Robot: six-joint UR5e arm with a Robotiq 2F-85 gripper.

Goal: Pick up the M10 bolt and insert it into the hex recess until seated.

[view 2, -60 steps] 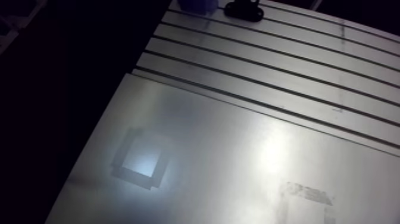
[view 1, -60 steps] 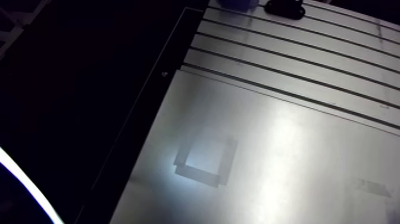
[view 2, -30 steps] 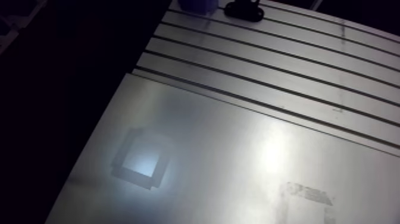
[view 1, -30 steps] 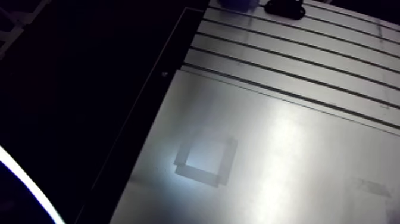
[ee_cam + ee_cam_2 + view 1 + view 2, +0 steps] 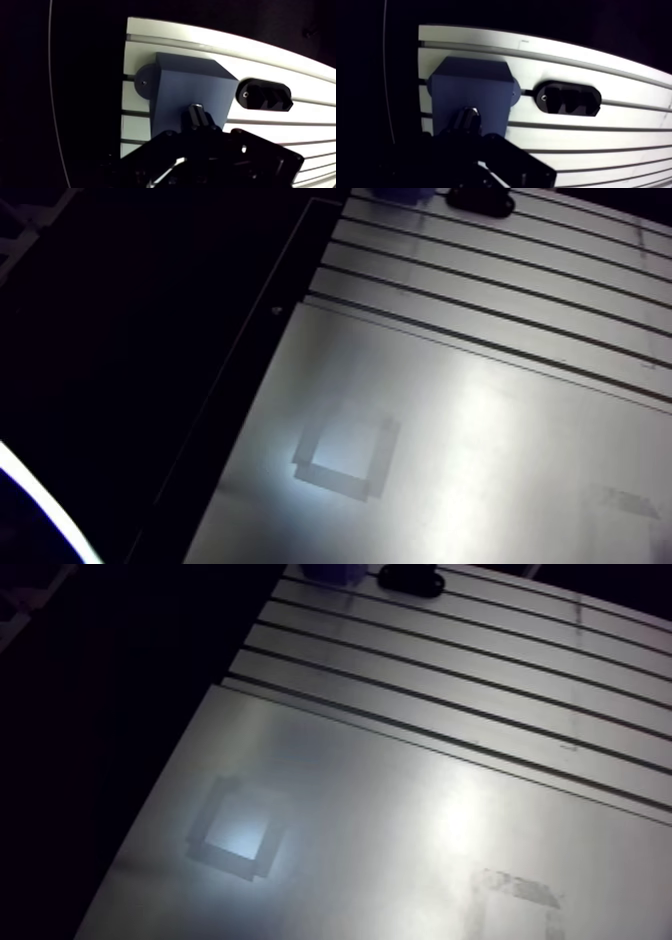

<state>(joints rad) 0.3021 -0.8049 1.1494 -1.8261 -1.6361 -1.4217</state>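
Observation:
In the wrist view my gripper (image 5: 197,114) rises dark in front of a blue block (image 5: 192,85), its two fingers drawn close together. A small grey piece shows between the tips, which I take for the M10 bolt (image 5: 197,107). To the side of the block lies a black oval fixture (image 5: 264,95) with hex-shaped recesses, screwed to the slotted table (image 5: 165,32). The gripper is nearer the block than the fixture. In the arm view only the block (image 5: 402,192) and the fixture (image 5: 480,200) show at the far edge; the gripper is out of sight there.
A smooth metal plate (image 5: 470,428) covers the near part of the table, with a square tape outline (image 5: 345,456) and a fainter mark (image 5: 515,892) on it. Behind it run several slots (image 5: 480,288). The table's left edge (image 5: 270,338) drops into darkness.
The whole arm view has slid slightly, so block and fixture sit closer to its far edge: the camera moved. Nothing on the table has shifted.

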